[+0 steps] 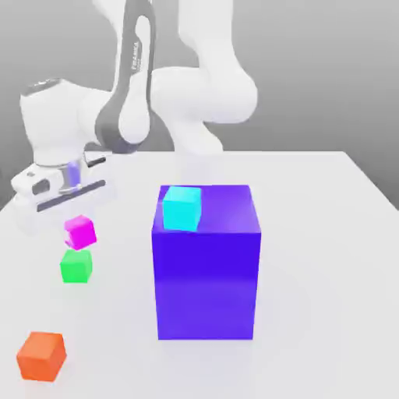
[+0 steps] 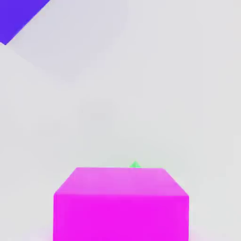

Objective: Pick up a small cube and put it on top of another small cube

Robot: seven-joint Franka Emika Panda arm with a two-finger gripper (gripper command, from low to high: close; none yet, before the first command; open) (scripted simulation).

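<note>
While the robot's hand hangs over the white desk on the exterior view's left of the big purple-blue block, the magenta cube sits in the air just above the green cube. Its lower edge is at or very near the green top; whether they touch cannot be told. The gripper sits directly over the magenta cube, jaws closed; the fingers themselves cannot be made out. From the hand view, the magenta cube looms close, with a sliver of the green cube peeking past its far edge. A cyan cube rests on top of the block. An orange cube lies on the desk, well clear of the block, toward the near corner.
</note>
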